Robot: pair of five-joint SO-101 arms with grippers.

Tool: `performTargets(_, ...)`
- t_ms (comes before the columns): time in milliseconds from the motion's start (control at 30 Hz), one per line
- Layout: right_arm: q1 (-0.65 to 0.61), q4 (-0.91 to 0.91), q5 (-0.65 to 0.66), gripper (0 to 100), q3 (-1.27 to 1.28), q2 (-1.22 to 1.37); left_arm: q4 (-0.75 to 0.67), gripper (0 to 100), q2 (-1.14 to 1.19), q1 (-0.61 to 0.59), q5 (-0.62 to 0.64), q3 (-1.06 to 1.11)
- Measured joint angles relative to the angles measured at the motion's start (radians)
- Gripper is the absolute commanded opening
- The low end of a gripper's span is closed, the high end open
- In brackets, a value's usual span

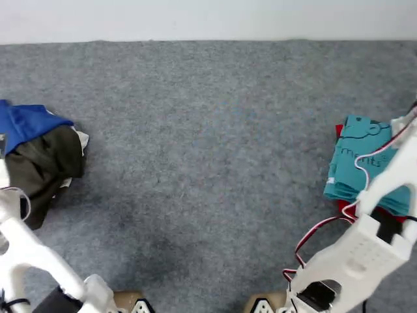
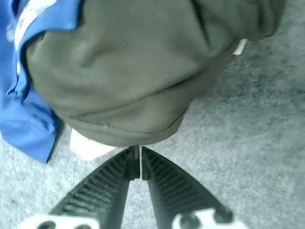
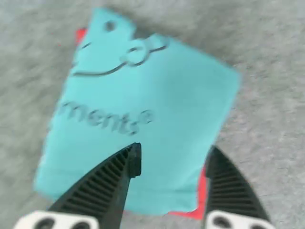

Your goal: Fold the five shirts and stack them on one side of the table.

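A loose heap lies at the table's left edge: a blue shirt partly over a dark olive shirt (image 1: 45,163) (image 2: 133,67), with a bit of white cloth (image 2: 88,148) under them. My left gripper (image 2: 139,160) is shut, its tips right at the olive shirt's lower edge just above the table. At the right edge a folded teal shirt (image 1: 358,156) (image 3: 143,105) rests on a folded red shirt (image 1: 339,130) (image 3: 81,34). My right gripper (image 3: 174,160) hovers open over the teal shirt's near edge, with nothing between its fingers.
Grey felt-like cloth covers the table (image 1: 208,163), with wide free room between the two piles. A white wall runs along the far edge. The left arm (image 1: 26,248) and right arm (image 1: 365,248) rise from the near edge, with red and white cables on the right one.
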Motion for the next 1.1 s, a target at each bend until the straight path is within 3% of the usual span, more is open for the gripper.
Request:
performTargets(33, -0.014, 0.031, 0.000, 0.9, -0.006, 0.000, 0.008, 2, -0.002, 0.012, 0.000, -0.006)
performTargets(200, -0.084, 0.164, 0.002, 0.6, -0.012, 0.054, 0.032, 2, -0.003, 0.055, 0.000, -0.015)
performTargets(600, -0.095, 0.173, -0.017, 0.9, -0.012, 0.365, 0.060, 2, -0.003, 0.055, 0.000, -0.015)
performTargets(933, -0.095, 0.175, -0.046, 0.9, -0.012, 0.048, 0.078, 2, -0.003, 0.055, 0.000, -0.015)
performTargets(1100, -0.104, 0.175, -0.046, 0.9, 0.071, -0.130, 0.104, 14, -0.003, 0.055, 0.000, -0.015)
